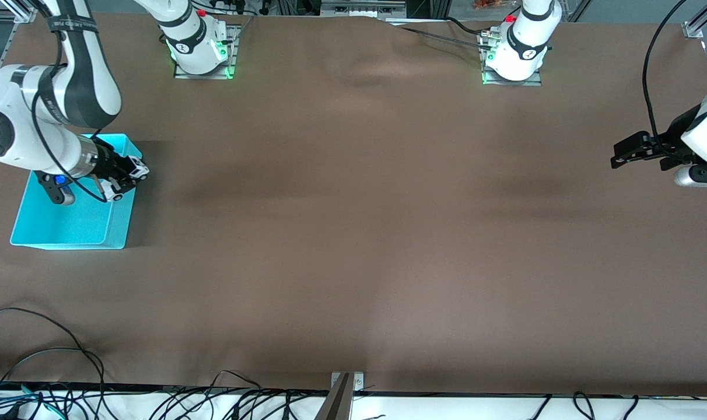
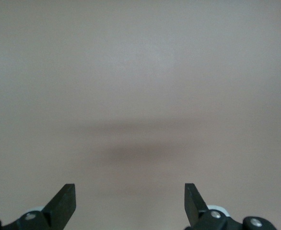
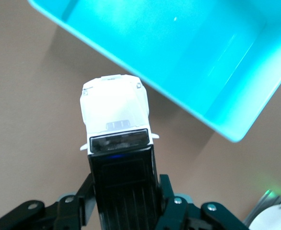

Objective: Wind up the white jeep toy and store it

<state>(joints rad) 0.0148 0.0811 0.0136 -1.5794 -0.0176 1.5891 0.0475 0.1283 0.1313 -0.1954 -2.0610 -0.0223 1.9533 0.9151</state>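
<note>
My right gripper (image 1: 126, 175) is shut on the white jeep toy (image 1: 136, 168), a small white car with a black roof. It holds the toy over the rim of the turquoise bin (image 1: 50, 233), at the bin's edge toward the table's middle. In the right wrist view the jeep (image 3: 116, 124) sticks out from between the fingers, white hood forward, with the bin's wall (image 3: 145, 72) just past it. My left gripper (image 1: 622, 153) is open and empty, held over the brown table at the left arm's end. The left wrist view shows its two fingertips (image 2: 66, 201) wide apart over bare cloth.
The table is covered by a brown cloth (image 1: 353, 233). The turquoise bin stands at the right arm's end. Loose cables (image 1: 50, 373) lie along the table edge nearest the front camera. The arm bases (image 1: 202, 52) stand at the edge farthest from it.
</note>
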